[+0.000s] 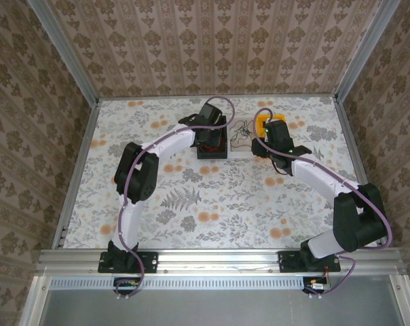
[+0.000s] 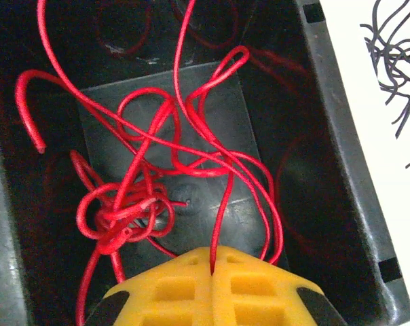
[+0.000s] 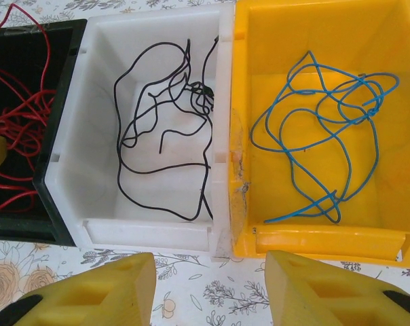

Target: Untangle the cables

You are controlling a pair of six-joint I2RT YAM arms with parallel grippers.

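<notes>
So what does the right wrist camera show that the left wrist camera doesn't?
Only the right wrist view: the yellow bin holding blue cables, and the right gripper, open and empty. Only the left wrist view: the knot in the red cables, one strand caught in the shut left gripper. Both: the black bin, red cables and black cables.
</notes>
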